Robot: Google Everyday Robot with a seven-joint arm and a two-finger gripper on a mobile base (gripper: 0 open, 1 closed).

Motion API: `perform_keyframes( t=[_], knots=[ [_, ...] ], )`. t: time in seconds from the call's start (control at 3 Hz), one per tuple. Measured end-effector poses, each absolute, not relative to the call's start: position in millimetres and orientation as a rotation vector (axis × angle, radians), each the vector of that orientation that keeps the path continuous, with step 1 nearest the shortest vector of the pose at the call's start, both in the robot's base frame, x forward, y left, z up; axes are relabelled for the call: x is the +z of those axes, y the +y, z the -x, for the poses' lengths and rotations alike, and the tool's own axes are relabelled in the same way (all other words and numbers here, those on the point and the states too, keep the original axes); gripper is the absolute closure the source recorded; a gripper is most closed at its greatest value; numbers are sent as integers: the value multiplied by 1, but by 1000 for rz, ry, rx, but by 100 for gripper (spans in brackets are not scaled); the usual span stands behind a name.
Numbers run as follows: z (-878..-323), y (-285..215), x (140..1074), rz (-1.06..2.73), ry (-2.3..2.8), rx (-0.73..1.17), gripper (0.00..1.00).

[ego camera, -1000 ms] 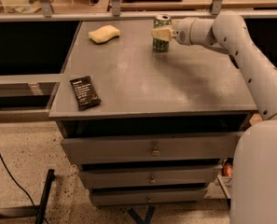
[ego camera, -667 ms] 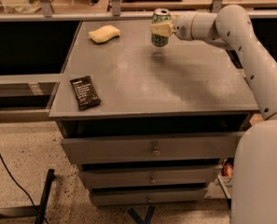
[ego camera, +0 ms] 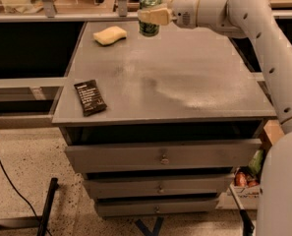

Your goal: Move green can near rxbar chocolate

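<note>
Since a second ago the green can [ego camera: 149, 9] has come up off the cabinet top [ego camera: 199, 77] and travelled left. It was standing on the surface further right of the rxbar chocolate [ego camera: 90, 97]; now it hangs in the air, upright, with its silver top level. The gripper [ego camera: 146, 16] is clamped on it from the side. One pale finger crosses the front of the can and the other is hidden behind it, so I read this as a firm hold. From the rxbar chocolate, the can is over the middle of the top and off to the right, well apart. The yellow sponge [ego camera: 110, 35] lies on the surface between them, closer to the can than to the bar.

To my mind the pick is done and I'm in the carry. What's left is most of the way: bring the can forward and left toward the rxbar chocolate, which sits by the near left corner. I'd pass clear of the sponge and set the can down beside the bar, not on it, keeping off the front edge.
</note>
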State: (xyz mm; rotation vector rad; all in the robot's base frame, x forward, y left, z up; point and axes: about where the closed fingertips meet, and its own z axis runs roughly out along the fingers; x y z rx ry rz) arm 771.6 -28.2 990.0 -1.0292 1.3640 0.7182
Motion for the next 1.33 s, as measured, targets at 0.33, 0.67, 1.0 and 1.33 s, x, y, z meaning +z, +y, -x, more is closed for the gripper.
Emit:
perform_keyframes(
  t=[0.33, 0.67, 1.0, 1.33],
  knots=[
    [-735, 24, 1009, 1139, 1236, 825, 69],
    [-706, 61, 1014, 1234, 1162, 918, 72],
    [-681, 75, 1000, 1290, 1180, 984, 70],
    [-660, 85, 977, 1339, 1223, 1031, 71]
  ],
)
